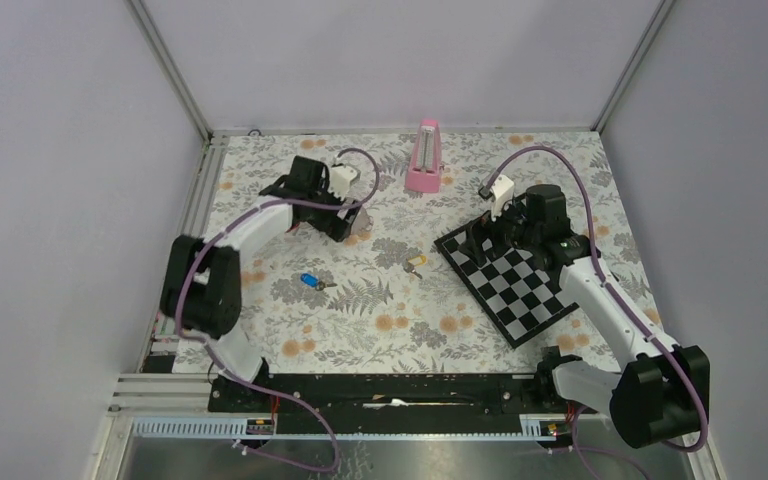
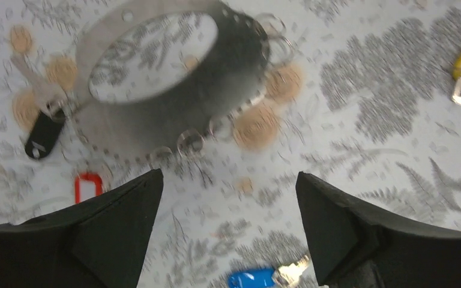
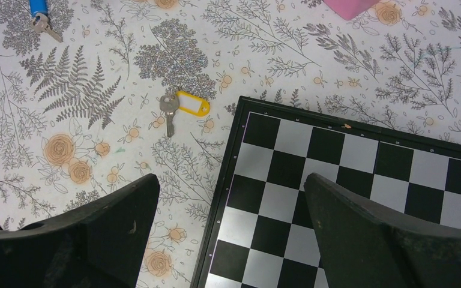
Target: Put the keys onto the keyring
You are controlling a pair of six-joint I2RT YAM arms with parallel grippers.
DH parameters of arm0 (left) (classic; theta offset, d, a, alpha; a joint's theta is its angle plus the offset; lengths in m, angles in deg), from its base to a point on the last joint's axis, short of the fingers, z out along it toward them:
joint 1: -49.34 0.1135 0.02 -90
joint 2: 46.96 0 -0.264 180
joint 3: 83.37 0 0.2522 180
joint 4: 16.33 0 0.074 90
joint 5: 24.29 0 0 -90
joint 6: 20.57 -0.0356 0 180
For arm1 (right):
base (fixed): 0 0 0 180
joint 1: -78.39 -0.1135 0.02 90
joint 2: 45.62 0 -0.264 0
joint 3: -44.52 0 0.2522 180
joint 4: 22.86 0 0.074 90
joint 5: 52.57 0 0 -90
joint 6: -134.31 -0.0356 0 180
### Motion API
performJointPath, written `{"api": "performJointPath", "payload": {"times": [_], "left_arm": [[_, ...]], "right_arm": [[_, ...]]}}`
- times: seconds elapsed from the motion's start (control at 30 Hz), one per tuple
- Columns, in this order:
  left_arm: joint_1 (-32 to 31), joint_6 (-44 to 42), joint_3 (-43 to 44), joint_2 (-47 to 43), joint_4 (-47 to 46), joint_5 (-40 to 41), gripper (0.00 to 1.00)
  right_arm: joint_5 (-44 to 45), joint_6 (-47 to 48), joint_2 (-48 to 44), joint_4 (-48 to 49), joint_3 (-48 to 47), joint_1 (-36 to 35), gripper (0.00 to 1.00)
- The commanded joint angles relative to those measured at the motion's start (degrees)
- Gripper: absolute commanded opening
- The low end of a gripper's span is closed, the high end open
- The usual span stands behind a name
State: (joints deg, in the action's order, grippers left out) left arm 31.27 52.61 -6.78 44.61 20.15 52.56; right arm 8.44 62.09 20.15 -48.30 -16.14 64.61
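The left gripper [image 2: 228, 177] hangs over the flowered table [image 2: 396, 198] with its fingers spread wide and nothing between them. Just ahead of the fingertips lies the keyring [image 2: 228, 72], a grey-black strap loop with small silver rings along its near edge. A red piece [image 2: 87, 186] is close beside the fingertip at the left of that view. The blue key [image 2: 252, 279] lies in the gap, back toward the wrist.

The right gripper [image 3: 231, 180] is also wide open and empty. The yellow key [image 3: 192, 104] lies ahead of its fingers, near the corner of a chessboard [image 3: 348, 174] that lies below the gap.
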Motion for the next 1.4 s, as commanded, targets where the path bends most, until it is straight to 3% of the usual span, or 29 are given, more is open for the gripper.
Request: {"api": "performJointPath", "payload": {"times": [0.0, 0.13, 0.37, 0.77, 1.37], "left_arm": [[0.14, -0.85, 13.23, 11.34, 6.21, 1.7, 0.86], [0.22, -1.46, 19.91, 19.01, 10.39, 1.9, 0.77], [3.62, -0.61, 25.62, 24.51, 16.9, -2.23, 0.7], [8.95, 0.81, 22.02, 21.3, 17.35, -5.09, 0.69], [12.26, 12.72, 21.06, 24.71, 15.54, -5.01, 0.45]], "right_arm": [[1.69, 2.53, 0.25, 0.65, -0.56, 0.07, 0.99], [2.89, 3.25, 1.81, 0.61, -0.57, 0.07, 0.99], [2.82, 3.57, 4.25, 0.36, -0.7, 0.07, 0.99], [3.24, 4.8, 4.58, 0.64, 0.13, 0.11, 0.99], [3.18, 5.69, 4.27, 0.69, 0.86, 0.07, 0.99]]}}
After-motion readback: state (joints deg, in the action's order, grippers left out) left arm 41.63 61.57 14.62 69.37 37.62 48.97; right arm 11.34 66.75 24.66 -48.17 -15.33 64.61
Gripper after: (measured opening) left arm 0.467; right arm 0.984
